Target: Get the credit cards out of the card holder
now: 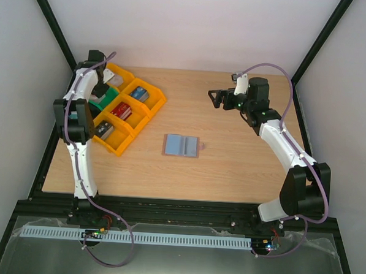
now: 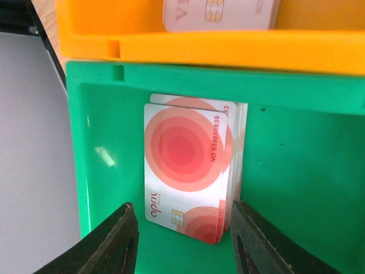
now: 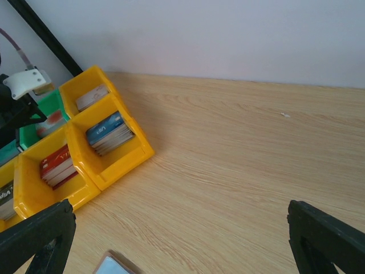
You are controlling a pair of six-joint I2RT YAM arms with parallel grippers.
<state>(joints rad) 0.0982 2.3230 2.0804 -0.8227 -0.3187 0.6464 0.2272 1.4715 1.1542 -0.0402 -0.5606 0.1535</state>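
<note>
The left gripper (image 2: 182, 212) hangs loose, fingers apart, over the green tray (image 2: 296, 171). The red-ring cards (image 2: 185, 165) in it show "8888". The right gripper (image 3: 179, 220) gapes wide and holds nothing. The card holder (image 1: 196, 152) lies mid-table, at four o'clock from the trays, with the credit cards (image 1: 180, 145) inside.

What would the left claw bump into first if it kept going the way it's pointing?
Most likely the stack of red-circled cards lying in the green tray. The left gripper is open and aimed down at the stack's near end. Depth is unclear, so its fingers might reach the tray floor beside it.
</note>
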